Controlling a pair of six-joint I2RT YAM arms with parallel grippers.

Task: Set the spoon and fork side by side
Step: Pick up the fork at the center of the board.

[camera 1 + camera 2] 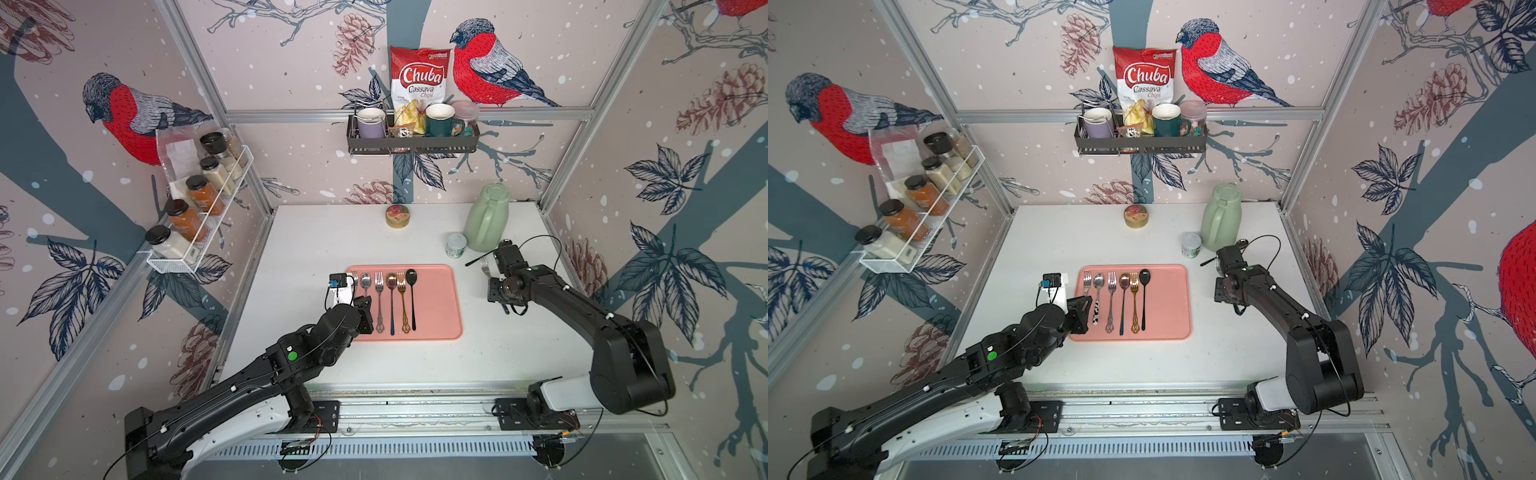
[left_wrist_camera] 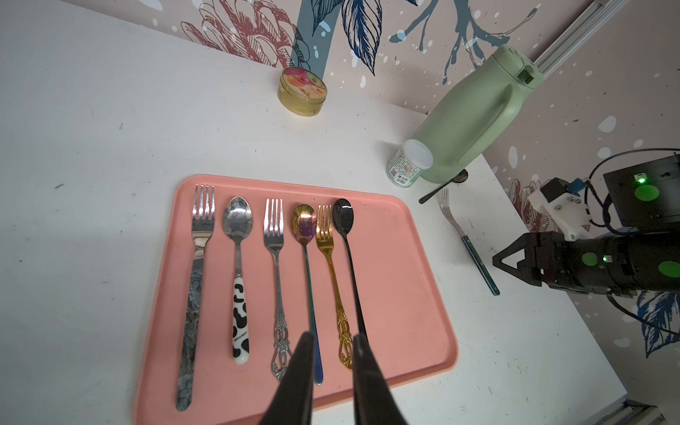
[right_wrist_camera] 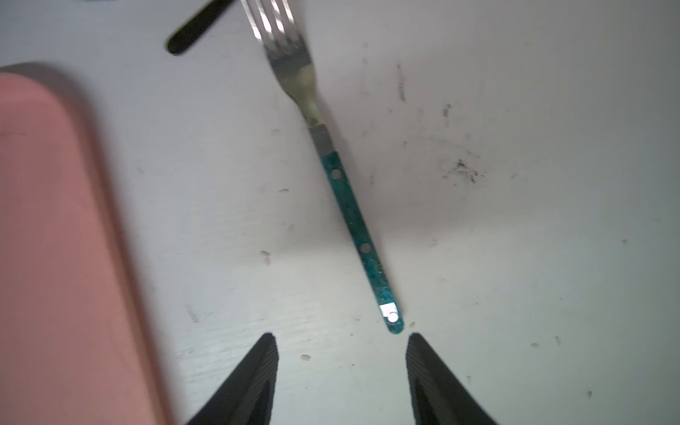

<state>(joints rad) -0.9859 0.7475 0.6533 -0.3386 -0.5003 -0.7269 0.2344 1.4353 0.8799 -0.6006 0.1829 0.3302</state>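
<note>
- While teal-handled fork (image 3: 353, 206) lies on table (image 3: 515, 257), R gripper (image 3: 342, 336) sits just behind handle end, jaws spread, empty.
- black spoon (image 2: 441, 186) by green jug (image 2: 471, 117), near fork tines.
- L gripper (image 2: 333, 340) narrowly apart, empty, over pink tray (image 2: 404, 294).

Both arms reach forward, and neither gripper holds anything.

The left arm (image 1: 257, 374) runs low from its base at the near edge, with the elbow bent and the forearm angled inward. The left gripper (image 2: 333, 340) points forward and down, its fingers (image 2: 294, 379) parted by only a narrow gap (nothing sits between them). The right arm (image 1: 582, 307) climbs steeply from its base and folds at a high elbow, and its forearm slopes forward and down. The right gripper (image 3: 342, 336) faces the worktop (image 3: 515, 220) with its fingers (image 3: 254, 379) spread wide, clasping nothing.
</note>
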